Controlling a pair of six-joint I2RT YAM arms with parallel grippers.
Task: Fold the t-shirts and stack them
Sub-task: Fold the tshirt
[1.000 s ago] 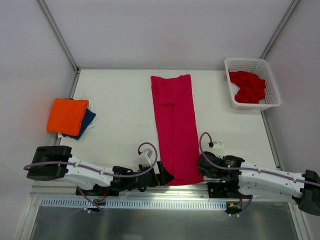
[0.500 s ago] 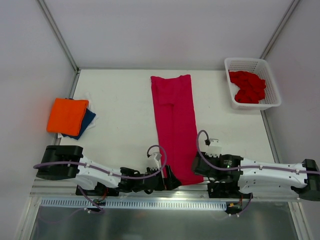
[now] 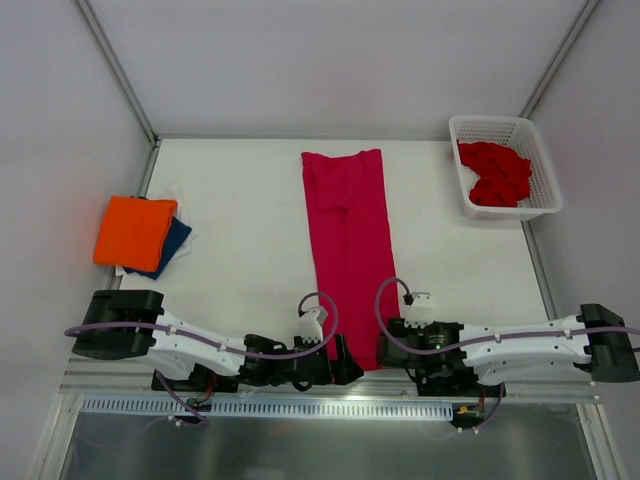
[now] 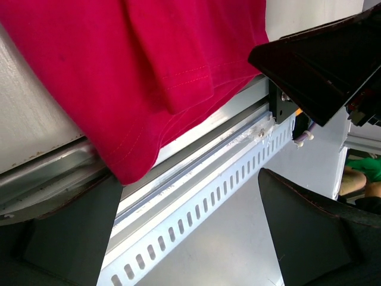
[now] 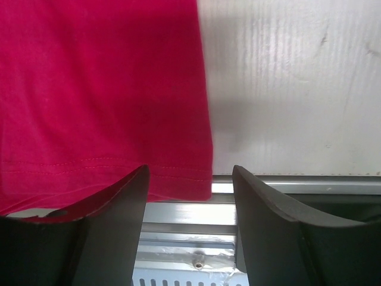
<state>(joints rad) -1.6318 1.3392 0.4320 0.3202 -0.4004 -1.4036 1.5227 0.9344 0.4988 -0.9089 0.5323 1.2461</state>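
Seen from above, both arms have been swung inward within the last second. The left gripper [image 3: 345,365] and right gripper [image 3: 385,350] are now brought to the near hem of the crimson-pink t-shirt [image 3: 348,250], which is laid as a long narrow strip stretching away ahead of both jaws. The left jaws are spread fully, with nothing held, and one hem corner droops just ahead of them. The right jaws are partly open and empty, with the other corner lying in their gap. A grasp for the next fold is judged close.

Far beyond the right jaws, a white lattice basket [image 3: 462,125] is filled with crumpled red t-shirts [image 3: 495,172]. Well outside the left jaws, an orange t-shirt [image 3: 134,230] is stacked on a dark blue t-shirt [image 3: 176,242].
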